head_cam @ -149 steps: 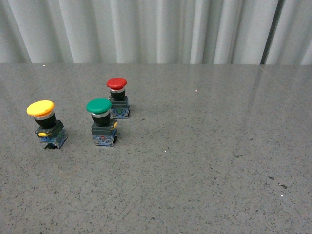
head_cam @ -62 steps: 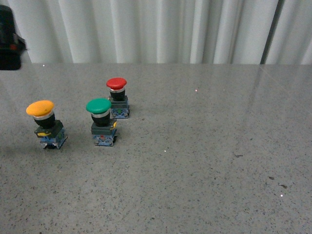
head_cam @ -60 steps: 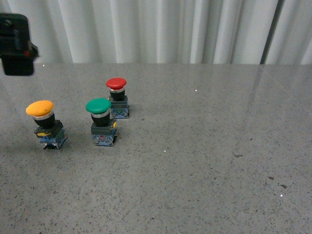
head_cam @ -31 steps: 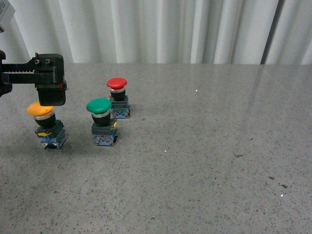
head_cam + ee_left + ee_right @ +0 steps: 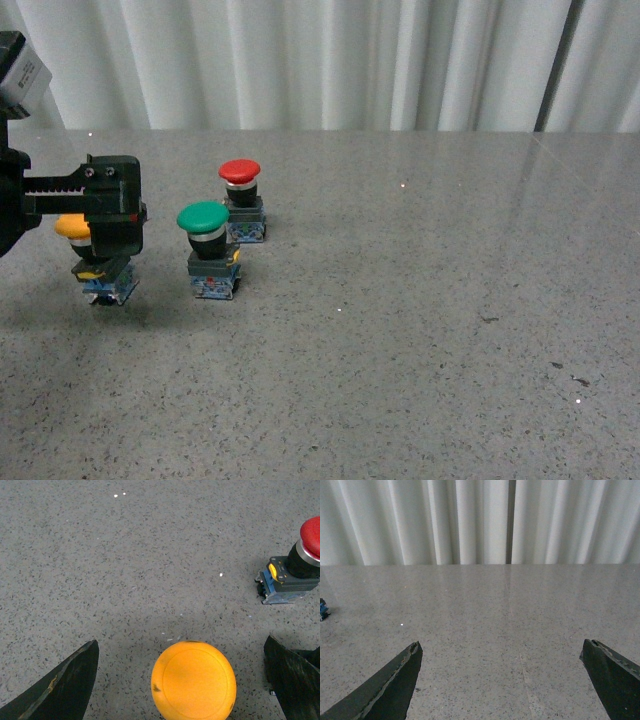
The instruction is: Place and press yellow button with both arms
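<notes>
1. Grey speckled stone makes up the table [image 5: 420,360], with a pale pleated curtain [image 5: 300,60] hanging along its far edge.
2. Three pushbuttons stand upright at the left of the table. The yellow button [image 5: 68,227] is furthest left, the green button [image 5: 204,217] is just to its right, and the red button [image 5: 240,171] sits a little farther back, close behind the green one.
3. None of the three touches another.
4. From the front, the left gripper [image 5: 179,682] reaches in from the left edge at the height of the yellow cap. One black finger [image 5: 113,215] stands at the cap's right side and hides part of it. The button's black body and blue-grey base with the yellow tab show below that finger.
5. The left wrist camera looks straight down on the round yellow cap. A dark finger sits on either side of it, and grey table shows in both gaps.
6. So the left jaws are spread wide, straddling the cap without gripping it.
7. That same view catches the red button's base off to one side.
8. The right gripper [image 5: 502,680] does not show from the front. Its own camera shows both fingers set far apart with nothing between them, only bare table and the curtain beyond.
</notes>
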You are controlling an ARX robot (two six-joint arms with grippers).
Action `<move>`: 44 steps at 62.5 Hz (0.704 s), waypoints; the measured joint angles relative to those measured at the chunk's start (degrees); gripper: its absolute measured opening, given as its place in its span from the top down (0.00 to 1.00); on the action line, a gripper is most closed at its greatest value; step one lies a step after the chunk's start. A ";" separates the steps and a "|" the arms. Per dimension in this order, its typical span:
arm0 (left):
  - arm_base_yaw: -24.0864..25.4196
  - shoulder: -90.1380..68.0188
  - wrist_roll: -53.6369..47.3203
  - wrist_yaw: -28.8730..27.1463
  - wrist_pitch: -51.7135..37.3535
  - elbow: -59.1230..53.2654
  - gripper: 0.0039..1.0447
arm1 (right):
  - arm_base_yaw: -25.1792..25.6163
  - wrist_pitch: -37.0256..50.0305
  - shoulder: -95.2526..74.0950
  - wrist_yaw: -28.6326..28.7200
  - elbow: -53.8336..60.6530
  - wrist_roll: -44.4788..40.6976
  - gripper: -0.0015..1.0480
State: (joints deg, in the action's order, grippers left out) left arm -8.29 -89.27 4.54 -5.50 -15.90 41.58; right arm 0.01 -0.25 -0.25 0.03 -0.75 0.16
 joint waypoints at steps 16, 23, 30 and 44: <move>-0.20 -0.68 -0.02 0.39 -0.28 -0.59 0.44 | 0.00 0.00 0.00 0.00 0.00 0.00 0.06; -0.52 -0.57 -0.42 -0.07 -0.35 -0.70 0.59 | 0.00 0.00 0.00 0.00 0.00 0.00 0.06; -1.09 0.68 -1.49 -1.77 0.76 -0.96 0.66 | 0.00 0.00 0.00 0.00 0.00 0.00 0.06; -4.17 8.81 -3.50 -5.11 4.44 0.37 0.66 | 0.00 0.00 0.00 0.00 0.00 0.00 0.06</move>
State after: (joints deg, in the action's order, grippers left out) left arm -12.47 -80.47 1.04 -10.61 -11.46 41.95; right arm 0.01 -0.25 -0.25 0.03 -0.75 0.16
